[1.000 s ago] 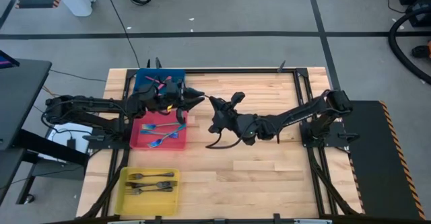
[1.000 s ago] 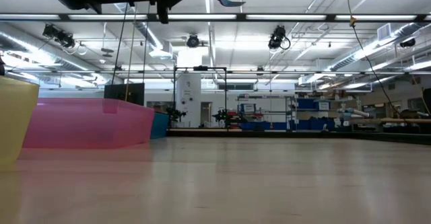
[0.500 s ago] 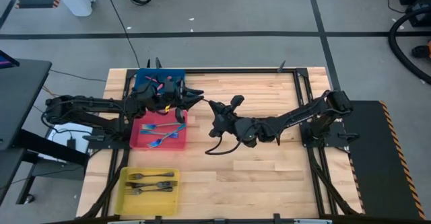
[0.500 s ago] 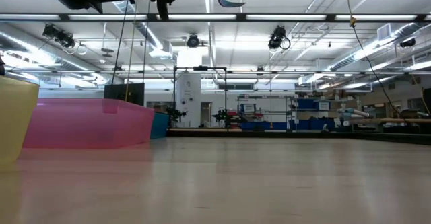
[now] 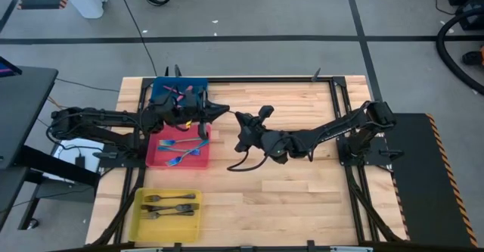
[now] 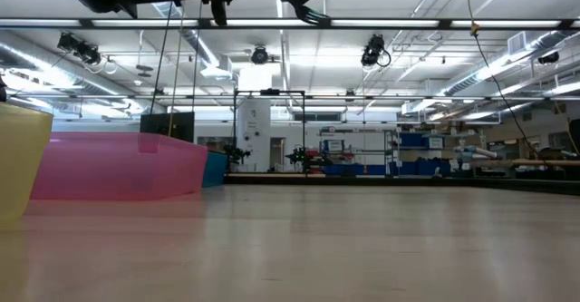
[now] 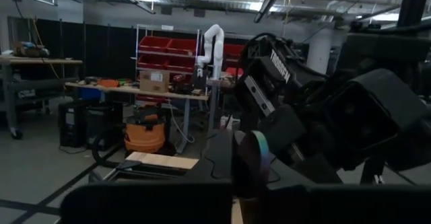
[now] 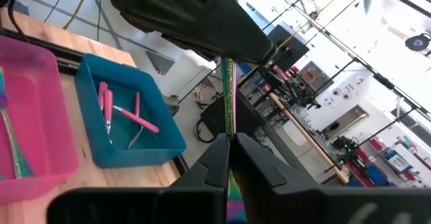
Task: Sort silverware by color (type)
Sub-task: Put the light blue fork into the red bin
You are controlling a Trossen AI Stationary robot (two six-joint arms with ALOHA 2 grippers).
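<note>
Right wrist view: at the lower centre the right gripper [image 8: 229, 142] has its jaws closed close on both sides of a thin fork [image 8: 227, 83] with a shiny teal-green handle. The fork stands straight up the frame, in the air above the table. Its far end is clamped in the shut jaws of the left gripper [image 8: 225, 52], at the upper centre.

I judge the fork light, stiff and smooth, so it can slip or turn. The best hold is across the flat handle, not on the tines.

Behind it, at the left, the blue bin [image 8: 138, 153] holds pink-red forks [image 8: 108, 106]. At the far left edge the pink bin [image 8: 40, 177] holds teal forks [image 5: 181, 150]. In the high view, at the lower left, the yellow bin [image 5: 144, 222] holds dark forks [image 5: 172, 204].
</note>
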